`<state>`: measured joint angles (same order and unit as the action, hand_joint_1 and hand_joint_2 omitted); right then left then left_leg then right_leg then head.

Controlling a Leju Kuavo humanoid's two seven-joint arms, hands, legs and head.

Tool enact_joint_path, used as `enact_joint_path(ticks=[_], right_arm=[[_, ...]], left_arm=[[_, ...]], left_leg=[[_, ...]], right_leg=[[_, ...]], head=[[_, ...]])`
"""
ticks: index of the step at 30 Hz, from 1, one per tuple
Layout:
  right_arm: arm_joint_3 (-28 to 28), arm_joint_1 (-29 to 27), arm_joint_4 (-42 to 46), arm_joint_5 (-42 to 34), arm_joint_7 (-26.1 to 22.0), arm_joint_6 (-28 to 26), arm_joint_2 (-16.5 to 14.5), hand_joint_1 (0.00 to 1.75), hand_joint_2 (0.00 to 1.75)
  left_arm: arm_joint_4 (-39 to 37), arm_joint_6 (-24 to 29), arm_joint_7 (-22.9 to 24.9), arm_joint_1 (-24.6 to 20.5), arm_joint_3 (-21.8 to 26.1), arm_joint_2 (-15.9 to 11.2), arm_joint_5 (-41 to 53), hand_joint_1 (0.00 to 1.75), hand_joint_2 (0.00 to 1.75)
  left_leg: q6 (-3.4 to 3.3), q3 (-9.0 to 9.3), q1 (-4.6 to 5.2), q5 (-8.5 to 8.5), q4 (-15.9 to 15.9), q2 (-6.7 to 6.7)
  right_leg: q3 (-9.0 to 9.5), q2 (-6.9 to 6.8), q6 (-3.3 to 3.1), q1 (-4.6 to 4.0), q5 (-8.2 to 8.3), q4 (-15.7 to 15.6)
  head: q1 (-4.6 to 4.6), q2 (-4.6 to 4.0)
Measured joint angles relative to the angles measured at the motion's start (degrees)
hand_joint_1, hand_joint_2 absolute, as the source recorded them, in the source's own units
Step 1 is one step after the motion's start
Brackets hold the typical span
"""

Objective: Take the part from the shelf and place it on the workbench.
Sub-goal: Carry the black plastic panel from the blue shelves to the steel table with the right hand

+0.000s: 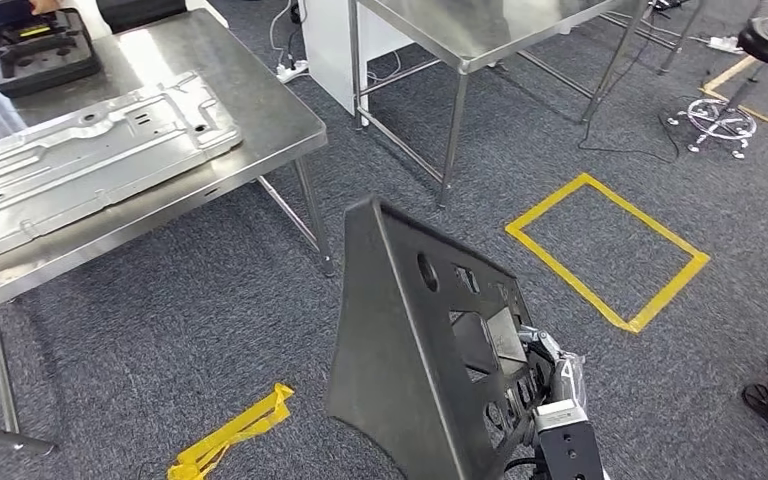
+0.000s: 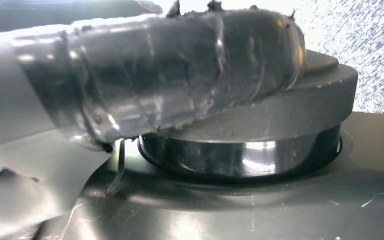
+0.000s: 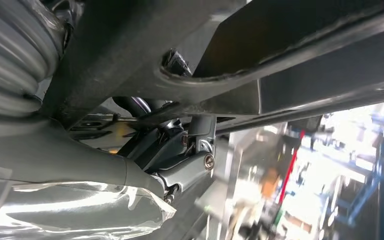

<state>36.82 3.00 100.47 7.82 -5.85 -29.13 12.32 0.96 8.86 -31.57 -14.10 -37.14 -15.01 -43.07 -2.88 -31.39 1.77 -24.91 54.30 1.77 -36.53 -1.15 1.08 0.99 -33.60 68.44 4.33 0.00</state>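
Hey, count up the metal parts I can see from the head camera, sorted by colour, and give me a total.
Dark metal part with cutouts, held at the right hand: 1
Silver stamped panel on the workbench: 1
Total: 2

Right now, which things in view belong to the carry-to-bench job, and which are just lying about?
Job:
dark metal part, held at right hand
workbench

Lying about:
silver stamped panel
black case
yellow floor tape
stool
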Motion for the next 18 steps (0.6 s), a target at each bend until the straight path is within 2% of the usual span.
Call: enact_joint_path(ticks=[1,2,3,4,6,7,8,9,10,11,12,13,14,15,16,17,18], right_arm=[[0.0,0.0,-0.1,0.0,0.0,0.1,0.0,1.75,1.75],[0.0,0.0,-0.3,0.0,0.0,0.2,0.0,1.75,1.75],[0.0,0.0,-0.4,0.0,0.0,0.3,0.0,1.75,1.75],[0.0,0.0,-0.5,0.0,0.0,0.5,-0.1,1.75,1.75],[0.0,0.3,-0.6,-0.1,0.0,1.0,-0.2,1.75,1.75],[0.0,0.6,-0.6,-0.1,0.0,1.2,-0.3,1.75,1.75],[0.0,0.7,-0.7,-0.2,-0.1,1.4,-0.4,1.75,1.75],[0.0,0.9,-0.7,-0.2,-0.1,1.6,-0.5,1.75,1.75],[0.0,0.9,-0.8,-0.3,-0.1,1.7,-0.6,1.75,1.75],[0.0,1.0,-0.8,-0.3,-0.1,1.8,-0.7,1.75,1.75],[0.0,1.2,-0.8,-0.3,-0.1,1.9,-0.9,1.75,1.75],[0.0,1.3,-0.8,-0.3,-0.1,1.9,-1.1,1.75,1.75],[0.0,1.4,-0.8,-0.3,-0.1,2.0,-1.2,1.75,1.75],[0.0,1.4,-0.9,-0.3,-0.2,2.1,-1.3,1.75,1.75],[-0.1,1.4,-1.0,-0.3,-0.2,2.2,-1.3,1.75,1.75],[-0.1,1.4,-1.1,-0.3,-0.2,2.5,-1.3,1.75,1.75],[-0.1,1.4,-1.2,-0.2,-0.2,2.7,-1.4,1.75,1.75]], left_arm=[[0.0,0.0,-0.2,-0.2,0.0,-0.1,0.1,0.00,0.00],[0.0,0.0,-0.4,-0.3,0.1,-0.1,0.2,0.00,0.00],[0.0,0.0,-0.6,-0.5,0.3,-0.2,0.3,0.00,0.00],[0.0,-0.1,-1.0,-0.7,0.4,-0.3,0.4,0.00,0.00],[0.0,-0.1,-1.5,-1.2,0.8,-0.5,1.1,0.00,0.00],[0.0,-0.1,-1.7,-1.4,1.0,-0.7,1.7,0.00,0.00],[0.0,-0.2,-1.8,-1.5,1.2,-0.8,2.2,0.00,0.00],[0.0,-0.2,-1.7,-1.7,1.5,-0.9,2.7,0.00,0.00],[0.0,-0.2,-1.7,-1.8,1.6,-1.0,3.0,0.00,0.00],[0.0,-0.2,-1.6,-1.8,1.8,-1.1,3.1,0.00,0.00],[0.0,-0.2,-1.6,-1.8,1.9,-1.2,3.2,0.00,0.00],[0.0,-0.2,-1.7,-1.9,2.0,-1.2,3.4,0.00,0.00],[0.0,-0.2,-1.7,-2.0,2.1,-1.2,3.7,0.00,0.00],[0.1,-0.2,-1.8,-2.2,2.3,-1.3,4.4,0.00,0.00],[0.1,-0.2,-1.8,-2.4,2.4,-1.3,5.4,0.00,0.00],[0.1,-0.2,-1.7,-2.5,2.7,-1.4,6.6,0.00,0.00],[0.2,-0.2,-1.7,-2.5,3.2,-1.4,7.9,0.00,0.00]], left_leg=[[-0.03,-0.15,0.02,0.13,0.0,0.84],[0.03,-0.25,0.03,0.26,0.0,1.73],[0.15,-0.30,0.04,0.38,0.1,2.63],[0.29,-0.29,0.04,0.49,0.1,3.52],[0.68,-0.44,0.12,0.69,0.2,5.21],[0.97,-0.73,0.18,0.87,0.3,5.99],[1.32,-1.08,0.22,1.08,0.3,6.77],[1.72,-1.41,0.25,1.35,0.2,7.60],[2.12,-1.63,0.22,1.60,0.1,8.40],[2.43,-1.89,0.34,1.45,0.3,8.11],[2.73,-2.51,0.55,0.65,1.5,6.94],[2.98,-3.72,0.83,-0.91,3.9,5.16],[3.19,-5.45,1.13,-3.10,7.7,3.10],[3.37,-7.38,1.35,-5.28,12.0,1.91],[3.47,-8.92,1.56,-6.85,15.8,1.40],[3.49,-9.59,1.72,-7.44,17.9,1.25],[3.44,-9.11,1.81,-6.89,17.7,1.20]], right_leg=[[-1.58,0.31,0.08,0.07,-1.11,3.3],[-2.29,0.39,0.06,0.09,-1.14,4.8],[-1.91,0.47,-0.06,0.10,-0.09,4.0],[-0.43,0.89,-0.25,0.14,1.85,0.9],[3.53,3.72,-0.67,0.47,5.54,-7.4],[4.90,5.08,-0.82,0.66,6.47,-10.4],[5.53,5.94,-0.95,0.80,6.70,-11.9],[5.65,5.83,-1.10,0.89,6.60,-12.3],[5.66,4.89,-1.35,0.99,6.73,-12.4],[5.72,3.97,-1.68,1.07,6.90,-12.6],[5.82,3.03,-2.04,1.14,7.11,-12.9],[5.89,2.10,-2.35,1.16,7.29,-13.1],[5.91,1.17,-2.54,1.00,7.39,-13.2],[5.88,0.24,-2.67,0.85,7.41,-13.3],[5.85,-0.74,-2.73,0.72,7.39,-13.3],[5.84,-1.63,-2.77,0.61,7.37,-13.3],[5.84,-2.39,-2.81,0.52,7.35,-13.3]], head=[[0.01,0.00],[0.01,0.00],[0.01,0.00],[0.01,0.00],[0.00,0.00],[0.02,0.00],[0.04,0.00],[0.07,0.00],[0.10,0.00],[0.11,0.00],[0.28,0.00],[0.44,0.00],[0.62,0.00],[0.81,0.00],[0.84,0.00],[0.88,0.00],[0.90,0.00]])
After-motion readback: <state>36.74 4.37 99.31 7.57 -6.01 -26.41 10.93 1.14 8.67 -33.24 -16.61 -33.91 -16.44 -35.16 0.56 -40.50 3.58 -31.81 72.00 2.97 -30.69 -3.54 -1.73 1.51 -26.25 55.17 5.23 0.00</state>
